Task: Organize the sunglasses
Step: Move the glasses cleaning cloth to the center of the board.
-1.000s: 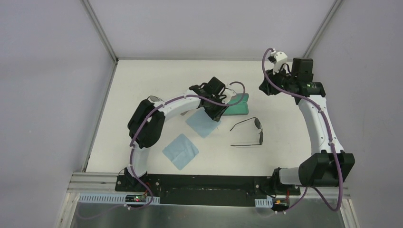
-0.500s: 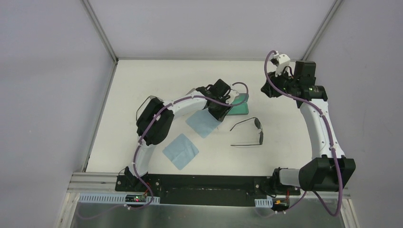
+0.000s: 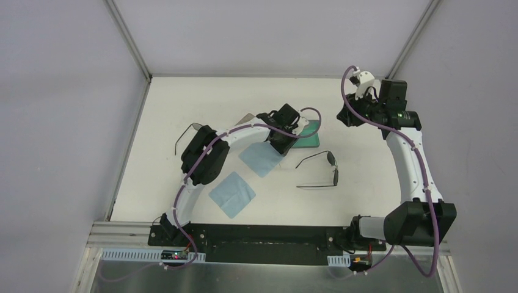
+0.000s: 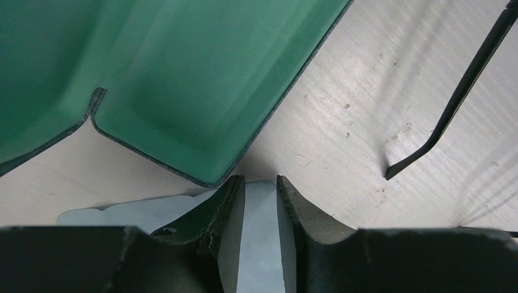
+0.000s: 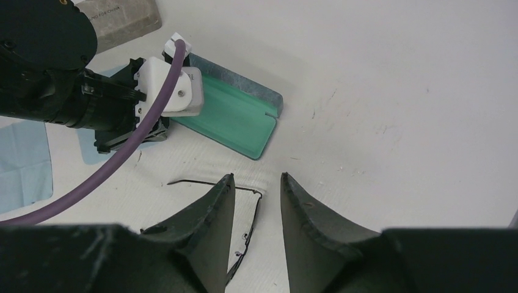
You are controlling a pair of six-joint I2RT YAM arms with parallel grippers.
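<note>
In the last second my left arm (image 3: 201,159) has swung its elbow towards the right, and my left jaws have crept a little nearer the open green case (image 3: 308,137), narrowing as they go. They now stand parted by only a slim gap, low over the right corner of the nearer-to-case blue cloth (image 3: 261,160), just short of the case's rim. The cloth shows through the gap, and I cannot tell whether they have caught any of it. The elbow's shift has uncovered more of the second pair of sunglasses (image 3: 195,126), which lies at the far left of the desk (image 3: 379,201), well apart from the case. The first pair of sunglasses (image 3: 334,170) has not moved: it lies unfolded on the desk to the right of the cloth and just near of the case, with one temple tip showing at the right of my left wrist view. My right jaws have drifted only slightly; they hang spread and empty above the far right of the desk, looking down on that first pair. The other blue cloth (image 3: 232,193) lies nearer, and the beige case (image 5: 116,21) sits beyond my left wrist. I judge that nothing is packed yet: the case is open and empty, and both pairs remain to be fetched.
</note>
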